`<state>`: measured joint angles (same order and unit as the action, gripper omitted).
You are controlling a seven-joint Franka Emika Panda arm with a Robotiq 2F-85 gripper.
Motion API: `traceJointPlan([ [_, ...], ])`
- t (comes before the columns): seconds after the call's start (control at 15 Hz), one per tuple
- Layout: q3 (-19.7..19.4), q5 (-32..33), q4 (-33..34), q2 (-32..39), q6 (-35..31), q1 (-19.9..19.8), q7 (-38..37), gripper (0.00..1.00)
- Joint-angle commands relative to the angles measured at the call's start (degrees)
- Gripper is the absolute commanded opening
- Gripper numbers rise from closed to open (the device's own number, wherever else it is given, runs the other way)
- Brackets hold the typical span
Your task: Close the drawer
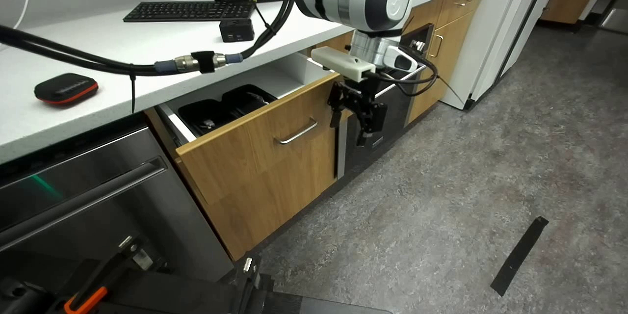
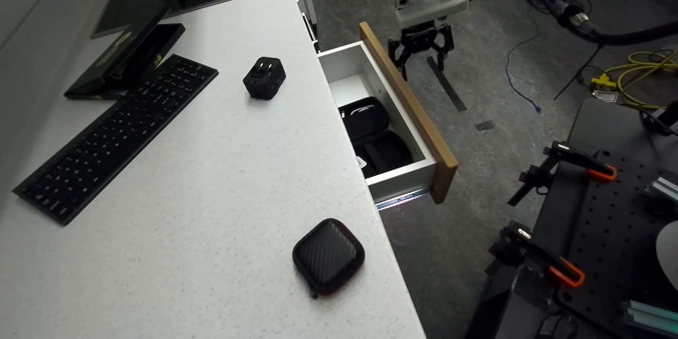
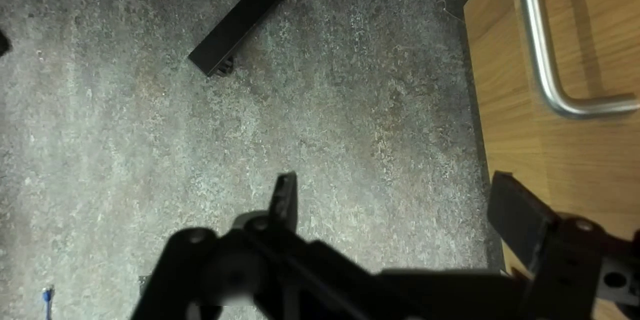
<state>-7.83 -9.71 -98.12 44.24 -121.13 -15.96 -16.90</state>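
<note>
The drawer is pulled open below the white counter in both exterior views. Its oak front (image 1: 245,157) carries a slim silver handle (image 1: 297,133). Its white walls and wooden front edge (image 2: 410,111) show from above, with black trays (image 2: 389,151) inside. My gripper (image 1: 349,130) is open and empty, pointing down outside the front, near its far end past the handle. In an exterior view the gripper (image 2: 422,69) is close to the front; contact cannot be told. In the wrist view the gripper (image 3: 395,177) spans floor, with one finger overlapping the oak front (image 3: 590,170); the handle (image 3: 545,60) is above that finger.
The counter (image 2: 222,180) holds a keyboard (image 2: 119,137), a black cube (image 2: 265,78) and a black case (image 2: 328,256). A steel appliance (image 1: 122,196) and a black oven (image 1: 378,108) flank the drawer. A dark table (image 2: 609,233) with orange-handled clamps stands opposite.
</note>
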Motion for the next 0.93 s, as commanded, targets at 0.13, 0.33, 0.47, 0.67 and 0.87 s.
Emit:
traceJointPlan([
  [0.13,-1.5,-0.8,0.2,0.2,0.3,0.7,0.5,1.00],
  [0.33,-1.5,-0.8,0.2,0.3,0.2,0.7,0.5,1.00],
  [0.47,-1.5,-0.8,0.2,0.3,0.3,0.7,0.5,1.00],
  [0.67,0.2,-2.4,2.8,2.7,-0.1,0.5,1.2,1.00],
  [0.87,1.9,-2.8,4.6,4.7,-1.9,1.5,1.5,1.00],
])
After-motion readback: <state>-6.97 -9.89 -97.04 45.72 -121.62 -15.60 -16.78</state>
